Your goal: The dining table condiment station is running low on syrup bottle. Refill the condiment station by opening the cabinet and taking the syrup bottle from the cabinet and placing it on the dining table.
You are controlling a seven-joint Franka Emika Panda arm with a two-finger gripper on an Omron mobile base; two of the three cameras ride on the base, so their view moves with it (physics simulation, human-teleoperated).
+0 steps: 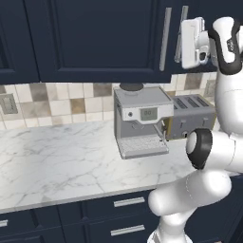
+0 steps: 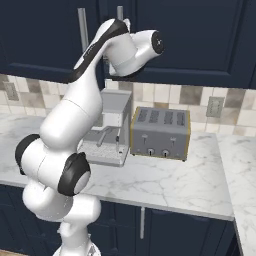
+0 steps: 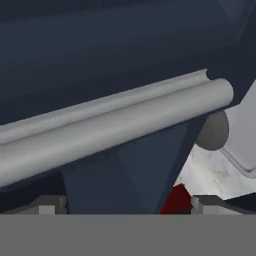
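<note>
Cabinet (image 1: 95,38) handle (image 3: 115,127) spans the spread jaws, left end cropped.

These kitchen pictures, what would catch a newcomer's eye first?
First the white arm, raised to the dark navy upper wall cabinet, its gripper at the long vertical silver bar handle of the right-hand door; in the hand view that handle runs close across the frame. Below, on the white grey-veined marble counter, a silver espresso machine stands beside a grey four-slot toaster.
</note>
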